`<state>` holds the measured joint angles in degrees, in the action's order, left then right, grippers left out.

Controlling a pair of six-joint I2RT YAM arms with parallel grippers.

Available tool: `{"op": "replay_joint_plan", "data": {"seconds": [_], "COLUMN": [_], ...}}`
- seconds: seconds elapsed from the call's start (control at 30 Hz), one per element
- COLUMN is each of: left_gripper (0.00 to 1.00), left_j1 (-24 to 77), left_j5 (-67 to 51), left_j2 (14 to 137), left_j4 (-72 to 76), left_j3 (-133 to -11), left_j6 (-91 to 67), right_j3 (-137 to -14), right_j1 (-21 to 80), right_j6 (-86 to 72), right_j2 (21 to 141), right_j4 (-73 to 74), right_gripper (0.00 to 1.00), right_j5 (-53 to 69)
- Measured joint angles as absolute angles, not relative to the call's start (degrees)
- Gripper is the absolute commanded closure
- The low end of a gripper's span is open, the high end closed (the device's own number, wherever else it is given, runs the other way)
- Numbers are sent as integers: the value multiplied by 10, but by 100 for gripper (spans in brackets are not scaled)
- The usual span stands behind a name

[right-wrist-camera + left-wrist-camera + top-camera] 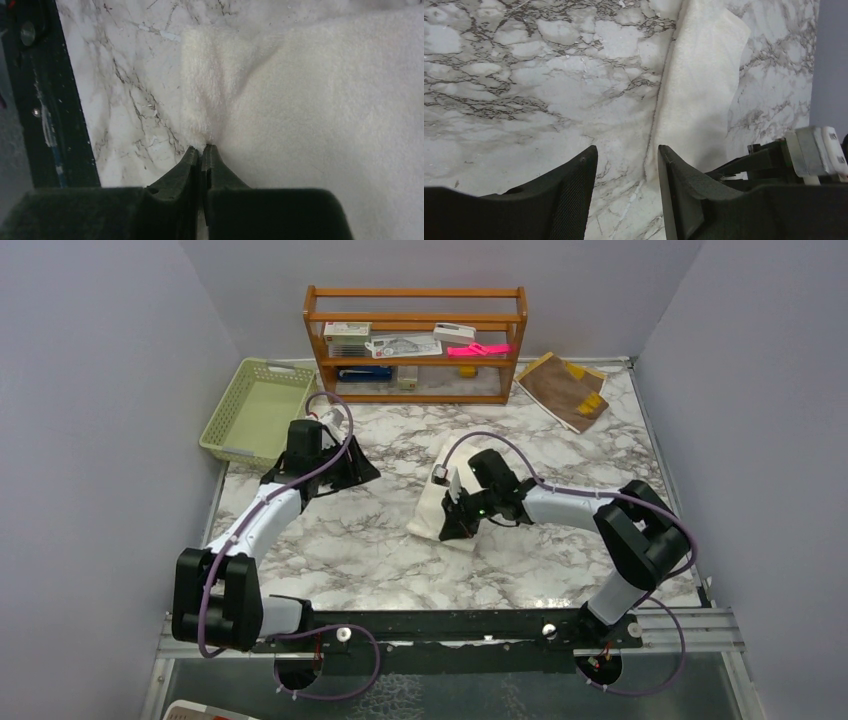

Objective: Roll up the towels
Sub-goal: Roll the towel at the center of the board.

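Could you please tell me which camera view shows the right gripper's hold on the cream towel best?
The right wrist view: the right gripper is shut on a puckered edge of the cream towel. In the top external view the wrist hides the contact; the left wrist view shows towel, not the pinch.

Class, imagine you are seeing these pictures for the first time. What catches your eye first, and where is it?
The right gripper draws the eye first. It is shut on an edge of the cream towel in the middle of the marble table, pinching the cloth into a fold. The left gripper hangs open over bare marble beside that towel. At the far right lies the brown towel, next to a wooden shelf.
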<state>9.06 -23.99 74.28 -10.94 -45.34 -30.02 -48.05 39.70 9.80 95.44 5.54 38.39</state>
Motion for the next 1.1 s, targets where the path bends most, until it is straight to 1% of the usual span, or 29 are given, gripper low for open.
{"op": "replay_joint_plan", "data": {"seconds": [0.1, 0.2, 0.43, 0.53, 0.57, 0.6, 0.63, 0.7, 0.9, 1.1], "left_gripper": [51, 55, 60, 74, 79, 87, 91, 92, 91, 91], "left_j1": [91, 91, 124, 155, 167, 177, 190, 211, 251, 265], "left_j5": [-268, -298, -349, -356, -357, -357, -357, -356, -356, -356], "left_j2": [736, 724, 689, 674, 672, 671, 671, 673, 700, 740], "left_j4": [-104, -89, -56, -29, -17, -8, 4, 25, 86, 124], "left_j3": [-450, -436, -394, -370, -362, -357, -349, -336, -317, -317], "left_j6": [-296, -296, -307, -329, -338, -344, -356, -371, -409, -422], "right_j3": [-472, -477, -529, -531, -530, -527, -520, -501, -435, -408], "right_j1": [397, 397, 388, 380, 375, 370, 364, 347, 294, 283], "right_j6": [12, -45, -133, -174, -190, -207, -225, -259, -370, -450], "right_j2": [952, 958, 1036, 1063, 1070, 1074, 1075, 1075, 1077, 1111], "right_j4": [46, 47, 51, 41, 35, 24, 10, -27, -126, -217], "right_gripper": [99, 99, 99, 99, 99, 99, 99, 99, 99, 99], "right_j5": [387, 397, 472, 498, 506, 513, 521, 536, 559, 563]}}
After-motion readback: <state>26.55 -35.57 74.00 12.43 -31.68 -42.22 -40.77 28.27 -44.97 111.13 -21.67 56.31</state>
